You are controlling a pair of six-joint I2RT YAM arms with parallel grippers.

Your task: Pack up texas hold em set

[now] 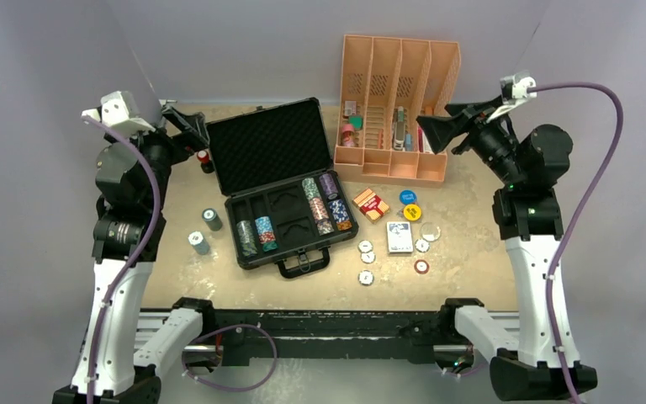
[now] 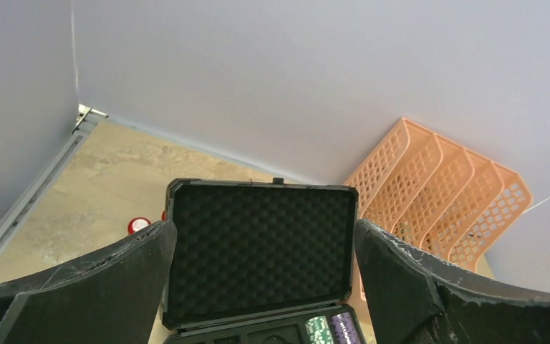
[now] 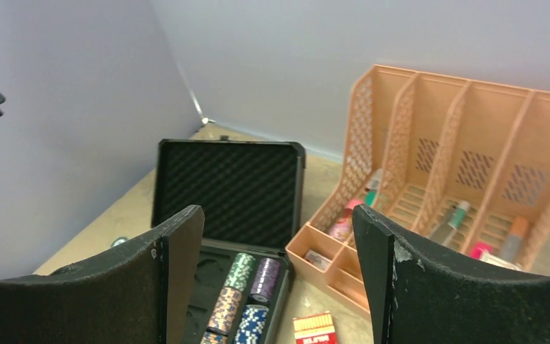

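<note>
Tan mottled bench (image 1: 479, 286) between grey walls, viewed from above. Parked at centre, slightly skewed, long axis running left to right: black briefcase (image 1: 262, 150), lid raised toward the back wall, handle facing the arm bases. Packed at both ends of the tray with chip stacks (image 1: 326, 204); middle foam pockets bare.

Scattered just right of the case: red deck (image 1: 371, 204) lying on a diagonal, blue-backed deck (image 1: 399, 237) lying roughly near-to-far, round dealer buttons (image 1: 366, 277) dotted around them. Standing just left of the case: two loose chip stacks (image 1: 212, 219).

Raised at the back right, beside the orange organizer (image 1: 395, 101): right gripper (image 1: 439, 133), spread wide, holding nothing, aimed left across the bench. Mirrored at the back left: left gripper (image 1: 187, 128), likewise released and bare, near the lid's left corner and a red-topped cylinder (image 1: 205, 157).

Judged nearer for decks and buttons: right arm, the goods lying below its gripper and toward the bases. Judged nearer for the loose stacks: left arm. Open bench around the decks for a descent; tighter at the back, hemmed by organizer and raised lid. Worth watching: flat decks and thin buttons offering little edge to pinch.
</note>
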